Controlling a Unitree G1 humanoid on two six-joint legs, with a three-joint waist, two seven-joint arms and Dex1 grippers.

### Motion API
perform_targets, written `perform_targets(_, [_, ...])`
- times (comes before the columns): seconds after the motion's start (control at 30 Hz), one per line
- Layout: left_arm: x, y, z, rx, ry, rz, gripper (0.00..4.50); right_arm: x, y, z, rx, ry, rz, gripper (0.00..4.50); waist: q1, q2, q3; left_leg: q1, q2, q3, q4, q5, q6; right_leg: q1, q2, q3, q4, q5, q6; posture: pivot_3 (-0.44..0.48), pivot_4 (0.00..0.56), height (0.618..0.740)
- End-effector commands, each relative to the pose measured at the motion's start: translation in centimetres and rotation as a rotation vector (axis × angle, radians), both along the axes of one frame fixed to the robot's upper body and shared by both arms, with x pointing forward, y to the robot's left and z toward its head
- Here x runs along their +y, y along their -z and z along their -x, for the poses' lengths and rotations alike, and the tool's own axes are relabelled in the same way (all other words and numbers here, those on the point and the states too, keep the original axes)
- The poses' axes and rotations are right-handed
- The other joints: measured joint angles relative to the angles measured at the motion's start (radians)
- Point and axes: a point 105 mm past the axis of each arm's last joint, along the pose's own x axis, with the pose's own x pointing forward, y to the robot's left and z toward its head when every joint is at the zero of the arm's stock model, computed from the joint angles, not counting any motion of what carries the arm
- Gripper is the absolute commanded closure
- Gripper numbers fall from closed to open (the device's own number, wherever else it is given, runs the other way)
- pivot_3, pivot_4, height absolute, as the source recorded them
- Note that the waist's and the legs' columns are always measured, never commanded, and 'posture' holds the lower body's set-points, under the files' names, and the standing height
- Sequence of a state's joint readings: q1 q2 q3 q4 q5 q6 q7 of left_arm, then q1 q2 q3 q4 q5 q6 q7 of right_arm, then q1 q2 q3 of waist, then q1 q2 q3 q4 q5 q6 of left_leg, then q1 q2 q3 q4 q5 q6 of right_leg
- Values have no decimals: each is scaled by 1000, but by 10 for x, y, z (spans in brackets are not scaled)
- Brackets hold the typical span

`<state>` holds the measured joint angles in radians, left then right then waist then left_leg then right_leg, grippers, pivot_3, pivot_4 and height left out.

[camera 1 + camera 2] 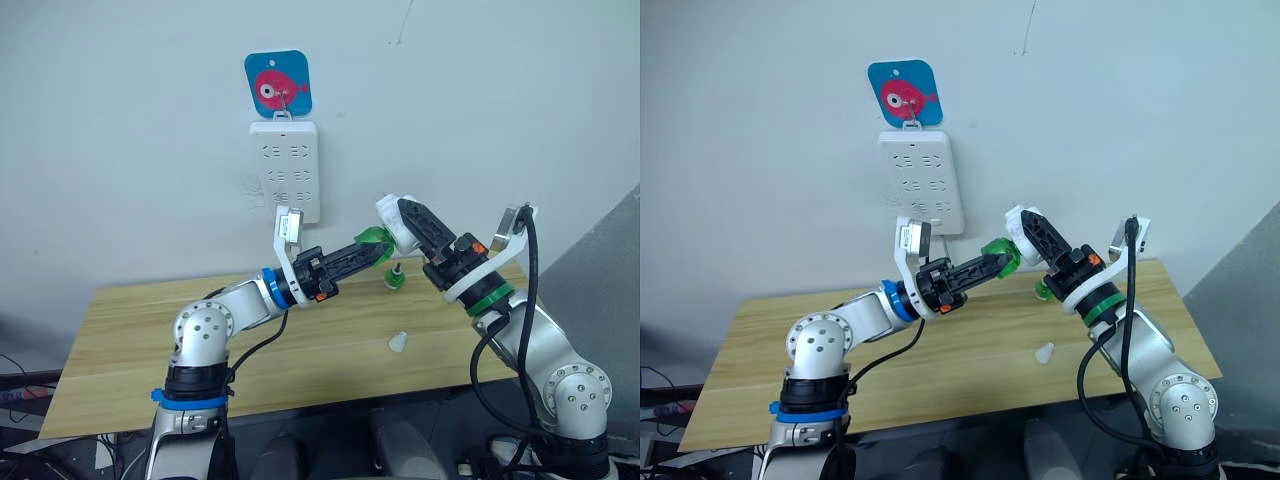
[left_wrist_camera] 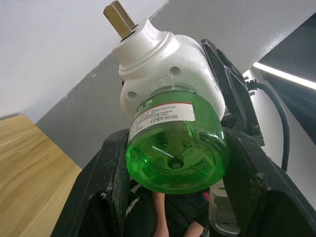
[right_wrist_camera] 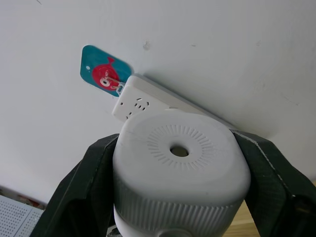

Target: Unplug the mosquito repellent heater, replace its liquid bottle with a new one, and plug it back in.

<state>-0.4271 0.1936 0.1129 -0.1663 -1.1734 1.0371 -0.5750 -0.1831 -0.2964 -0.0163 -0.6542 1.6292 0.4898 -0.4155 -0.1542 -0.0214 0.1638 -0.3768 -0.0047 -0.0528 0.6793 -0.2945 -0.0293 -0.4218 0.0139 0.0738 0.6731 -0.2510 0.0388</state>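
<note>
Heater (image 3: 180,170), rounded ribbed white plastic, carries a glossy green bottle (image 2: 177,148).

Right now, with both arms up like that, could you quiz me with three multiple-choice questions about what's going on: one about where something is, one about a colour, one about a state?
1. Where is the power strip?
A. on the wall
B. on the table
C. on the floor

2. What colour is the bottle held by the left gripper?
A. blue
B. green
C. red

3. Is the heater plugged in?
A. yes, into the strip
B. no, held in the right gripper
C. no, lying on the table

Answers: 1 A, it hangs below the fish hook. 2 B, clear green plastic. 3 B, its prong is bare in the left wrist view.
</note>
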Motion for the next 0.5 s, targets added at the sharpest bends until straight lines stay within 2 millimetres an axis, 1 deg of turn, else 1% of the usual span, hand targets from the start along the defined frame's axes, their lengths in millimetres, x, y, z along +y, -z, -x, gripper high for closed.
perform_targets(0.03, [-5,-2,3,-36,-3,-12,2236,10,-17,11,-68,-56,-24,1404,0,0,0,0,0,0,0,0,0,0,0,0,0,0,0,-225,133,740])
perform_targets(0.13, [-7,0,7,-42,4,-31,2236,10,-17,11,-65,-53,-23,1412,0,0,0,0,0,0,0,0,0,0,0,0,0,0,0,-225,133,740])
perform_targets(0.27, [-3,3,1,-30,-26,-47,2236,10,-16,12,-62,-54,-22,1412,0,0,0,0,0,0,0,0,0,0,0,0,0,0,0,-221,134,740])
perform_targets(0.33, [-3,5,2,-39,-22,-67,1498,10,-15,13,-62,-51,-20,1412,0,0,0,0,0,0,0,0,0,0,0,0,0,0,0,-220,134,740])
perform_targets(0.5, [1,11,4,-67,-21,-115,13,7,-13,12,-62,-33,-8,1449,-1,0,0,0,0,0,0,0,0,0,0,0,0,0,0,-220,135,740])
